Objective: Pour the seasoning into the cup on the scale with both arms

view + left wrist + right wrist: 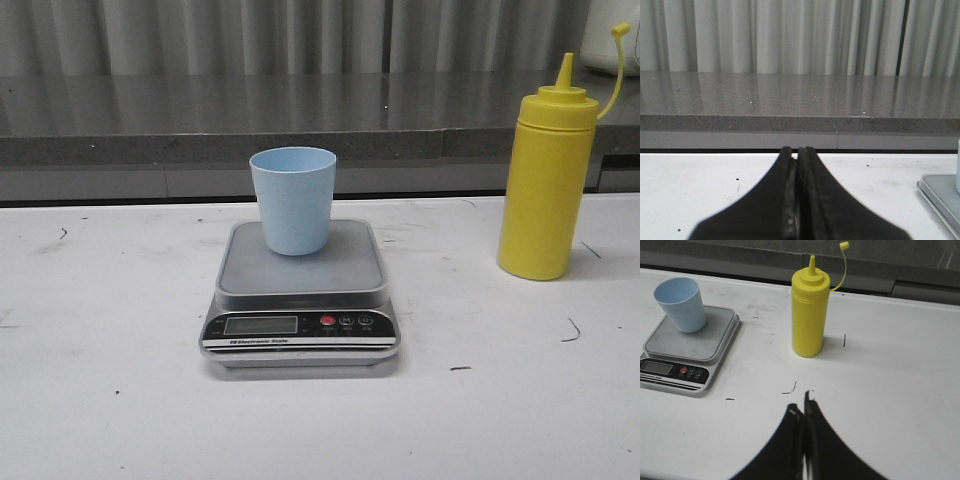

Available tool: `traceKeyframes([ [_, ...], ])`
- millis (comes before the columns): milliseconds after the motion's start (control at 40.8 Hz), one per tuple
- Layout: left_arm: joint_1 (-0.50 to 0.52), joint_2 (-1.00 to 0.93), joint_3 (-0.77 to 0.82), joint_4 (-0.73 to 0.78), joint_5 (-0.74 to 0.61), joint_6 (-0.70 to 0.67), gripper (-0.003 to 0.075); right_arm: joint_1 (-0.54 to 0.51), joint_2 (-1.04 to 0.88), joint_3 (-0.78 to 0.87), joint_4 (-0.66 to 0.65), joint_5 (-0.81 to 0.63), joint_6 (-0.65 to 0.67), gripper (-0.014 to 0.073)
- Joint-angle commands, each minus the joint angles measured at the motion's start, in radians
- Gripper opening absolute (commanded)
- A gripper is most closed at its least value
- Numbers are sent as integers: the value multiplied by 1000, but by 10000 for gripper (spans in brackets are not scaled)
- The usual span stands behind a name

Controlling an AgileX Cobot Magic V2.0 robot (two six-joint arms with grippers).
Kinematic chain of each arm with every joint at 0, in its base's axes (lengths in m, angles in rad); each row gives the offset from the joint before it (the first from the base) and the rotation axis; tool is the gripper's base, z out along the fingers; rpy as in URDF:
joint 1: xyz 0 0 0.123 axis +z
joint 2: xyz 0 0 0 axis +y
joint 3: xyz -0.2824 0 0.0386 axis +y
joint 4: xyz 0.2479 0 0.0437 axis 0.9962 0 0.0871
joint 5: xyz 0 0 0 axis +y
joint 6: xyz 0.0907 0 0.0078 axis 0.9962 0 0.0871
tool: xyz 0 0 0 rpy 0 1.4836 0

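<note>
hovering over bare white tabletop, the left gripper (797, 152) has its two black fingers pressed together, tip to tip, with nothing between them. it shows only in its own wrist view and faces the grey stone ledge (800, 102) and pale curtain (790, 35) along the far edge of the table (700, 190). off to one side of that view, a corner of the scale and a sliver of the cup just enter the picture, well apart from the fingers.

the right gripper (802, 407) is likewise closed, its fingers meeting along a thin seam and gripping nothing. it hangs above the white surface near the front edge, apart from the bottle.

the yellow squeeze bottle (547, 180) stands upright on the table toward the far right corner, untouched. its pointed nozzle is bare, and the small cap (622, 30) dangles on its tether out to the side, above the ribbed collar.

the digital kitchen scale (300, 300) sits flat near the middle of the table, its black panel with lcd display (261, 324) and one red button (327, 322) facing the front edge. the pale blue cup (293, 199) stands upright on the far part of the silver-grey weighing plate, mouth up. what the display reads cannot be made out. a few dark scuff marks (572, 330) dot the white surface around the bottle and scale.
</note>
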Motion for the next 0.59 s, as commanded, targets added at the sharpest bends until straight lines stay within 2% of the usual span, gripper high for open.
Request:
traceKeyframes([
  [0, -10, -24, 15, -10, -78, -5, -20, 3, 11, -26, 1, -70, -11, -69],
  [441, -10, -24, 15, -10, -78, -5, -20, 3, 11, -26, 1, -70, -11, -69],
  [563, -10, -24, 15, -10, -78, -5, -20, -9, -17, 17, -6, -91, -11, -69],
])
